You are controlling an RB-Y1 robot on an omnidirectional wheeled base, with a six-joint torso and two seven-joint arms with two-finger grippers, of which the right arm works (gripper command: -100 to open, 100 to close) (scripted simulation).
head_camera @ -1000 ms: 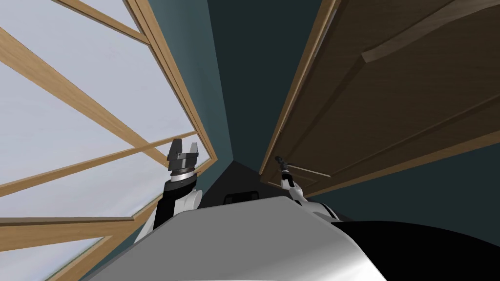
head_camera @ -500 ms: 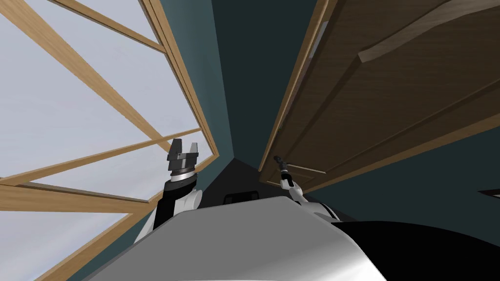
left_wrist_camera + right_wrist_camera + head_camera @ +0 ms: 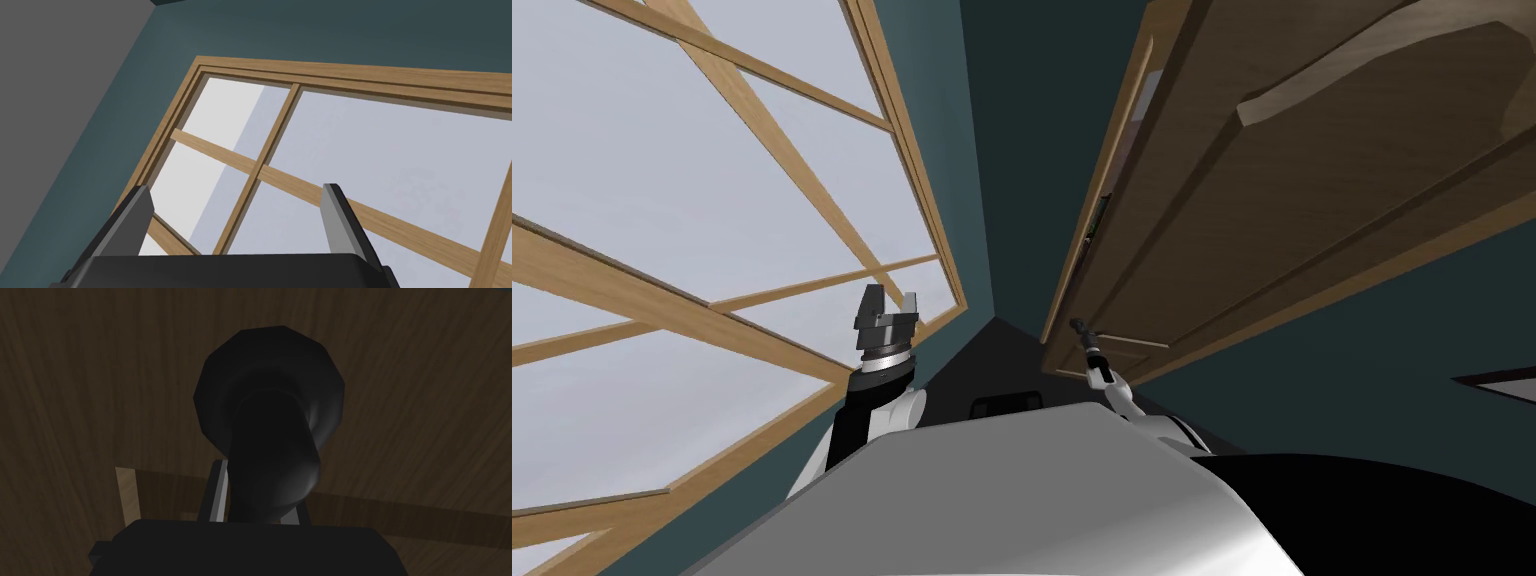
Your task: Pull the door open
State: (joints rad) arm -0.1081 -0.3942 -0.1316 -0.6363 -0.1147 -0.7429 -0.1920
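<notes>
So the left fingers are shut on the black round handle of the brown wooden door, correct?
No: the right fingers are shut on the black round handle of the brown wooden door, as the right wrist view shows.

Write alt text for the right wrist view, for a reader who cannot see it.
The right hand is shut on a black door handle, its two light grey fingers pressing the handle's sides. The handle's stem runs to a round black base on a dark brown wooden door.
</notes>
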